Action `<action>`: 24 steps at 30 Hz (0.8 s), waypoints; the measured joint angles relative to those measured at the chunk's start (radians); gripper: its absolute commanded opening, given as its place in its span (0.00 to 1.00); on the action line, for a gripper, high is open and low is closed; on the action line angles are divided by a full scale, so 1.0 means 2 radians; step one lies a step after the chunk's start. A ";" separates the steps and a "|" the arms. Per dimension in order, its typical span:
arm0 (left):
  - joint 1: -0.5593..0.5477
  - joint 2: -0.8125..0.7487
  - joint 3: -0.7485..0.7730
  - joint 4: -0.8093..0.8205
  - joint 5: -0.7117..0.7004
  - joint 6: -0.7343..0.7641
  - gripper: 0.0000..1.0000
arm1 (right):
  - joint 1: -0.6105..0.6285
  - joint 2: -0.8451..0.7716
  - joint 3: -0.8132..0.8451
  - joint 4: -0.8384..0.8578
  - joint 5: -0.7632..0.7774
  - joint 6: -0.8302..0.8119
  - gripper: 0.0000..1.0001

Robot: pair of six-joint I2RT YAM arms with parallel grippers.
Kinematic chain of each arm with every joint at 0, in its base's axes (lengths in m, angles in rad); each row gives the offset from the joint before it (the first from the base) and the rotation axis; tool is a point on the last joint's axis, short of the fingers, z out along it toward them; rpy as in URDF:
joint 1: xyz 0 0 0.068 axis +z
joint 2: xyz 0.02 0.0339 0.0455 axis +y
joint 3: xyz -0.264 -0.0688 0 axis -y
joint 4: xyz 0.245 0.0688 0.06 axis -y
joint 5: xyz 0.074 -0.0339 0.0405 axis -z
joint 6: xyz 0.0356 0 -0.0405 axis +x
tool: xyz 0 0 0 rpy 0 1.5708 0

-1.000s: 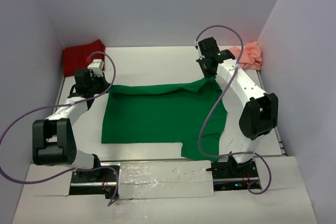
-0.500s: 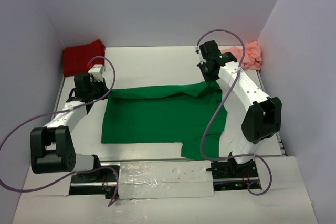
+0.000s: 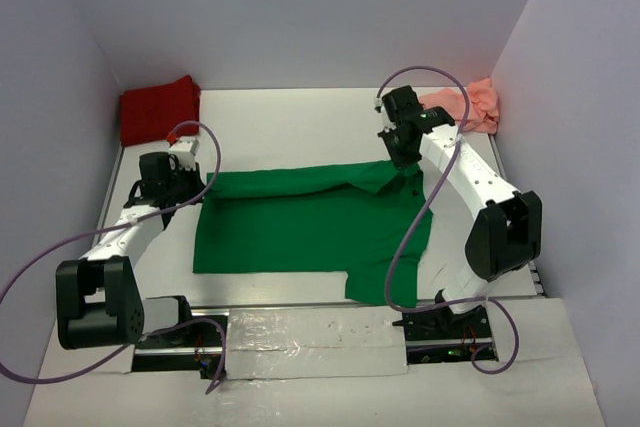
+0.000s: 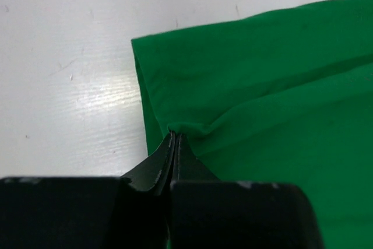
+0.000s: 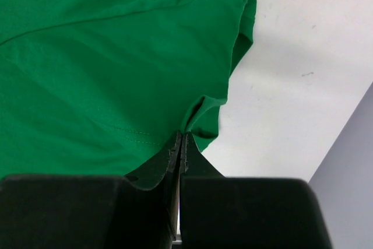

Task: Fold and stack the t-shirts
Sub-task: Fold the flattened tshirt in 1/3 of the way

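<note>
Between the two grippers: we see the green t-shirt [image 3: 300,227] spread flat on the table [image 3: 290,122], its far edge running from one tool to the other with a long crease just behind it.
Left gripper [image 4: 175,139]: its fingers are pressed together on a pinch of the green t-shirt, just inside the cloth's far left corner; we see the fabric pucker at the tips.
Right gripper [image 5: 182,139]: its fingers are likewise pressed together, pinching the green t-shirt at its far right edge, where a small loop of cloth rises at the tips.
Ahead of the left gripper: white table, then the dark red t-shirt [image 3: 158,109], folded in the far left corner, well apart from the tool.
Beyond the right gripper, to its right: the salmon pink t-shirt [image 3: 472,105], crumpled against the right wall [image 3: 570,97], near the tool but not touching it.
Back from both grippers, toward the near table edge: we find the rest of the green t-shirt lying smooth, one sleeve reaching down on the right side.
</note>
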 measured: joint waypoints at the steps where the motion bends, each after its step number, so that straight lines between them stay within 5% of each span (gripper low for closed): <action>1: 0.004 -0.002 -0.006 0.000 0.000 0.002 0.00 | 0.000 -0.003 -0.004 -0.001 -0.001 0.001 0.00; 3: 0.011 -0.005 -0.012 -0.007 0.000 0.005 0.09 | 0.000 -0.007 -0.009 -0.006 -0.004 0.002 0.03; 4: 0.014 -0.006 -0.013 -0.012 0.001 0.007 0.49 | 0.000 -0.008 -0.010 -0.009 -0.008 0.002 0.15; 5: 0.016 -0.006 -0.013 -0.015 0.003 0.011 0.67 | 0.000 -0.008 -0.010 -0.012 -0.011 0.005 0.36; 7: 0.020 -0.007 -0.012 -0.019 0.006 0.016 0.86 | 0.000 -0.008 -0.010 -0.020 -0.022 0.006 0.46; 15: 0.023 -0.018 -0.010 -0.031 0.010 0.017 0.93 | 0.003 -0.008 -0.010 -0.025 -0.040 0.005 0.52; 24: 0.023 -0.012 0.043 -0.034 0.028 0.006 0.86 | 0.007 -0.008 -0.010 0.014 -0.065 0.009 0.52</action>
